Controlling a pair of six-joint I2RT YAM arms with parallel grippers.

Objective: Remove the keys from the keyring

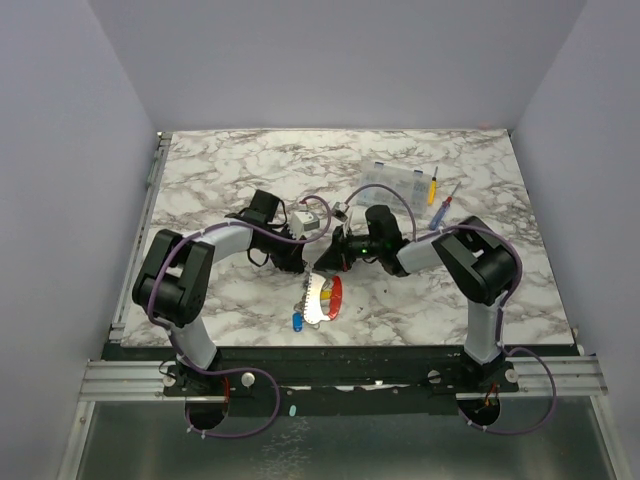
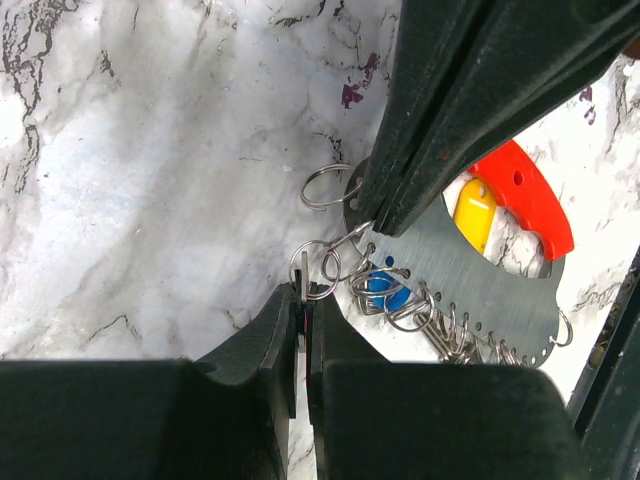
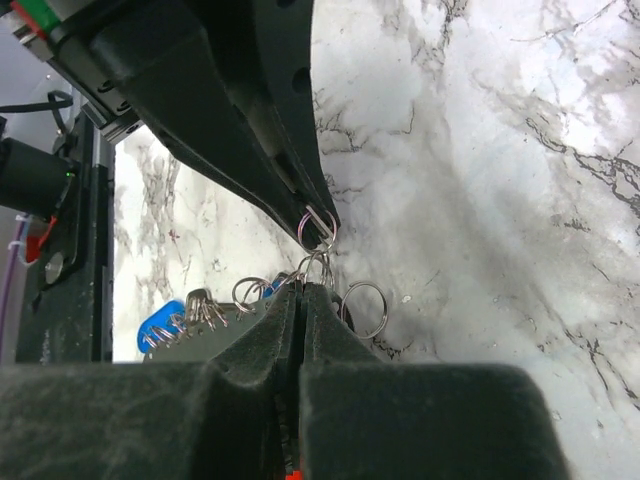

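The keyring is a flat metal plate [image 2: 480, 280] with a red grip [image 2: 528, 200], a row of holes and several split rings. It lies at the table's near middle [image 1: 322, 298]. Tiny silvery keys [image 2: 455, 342] and a blue key head [image 2: 385, 290] hang under it; a blue head also shows in the right wrist view [image 3: 160, 325]. My left gripper [image 2: 303, 290] is shut on a small split ring [image 2: 312, 268] with a thin silvery piece in it, at the plate's end. My right gripper [image 3: 303, 292] is shut on the plate's edge, tip to tip with the left.
A split ring [image 2: 325, 187] hangs through a hole at the plate's end. A clear plastic box [image 1: 398, 180], a yellow-handled screwdriver [image 1: 432, 187] and a blue-handled one [image 1: 443, 210] lie at the back right. Enclosure walls stand on three sides.
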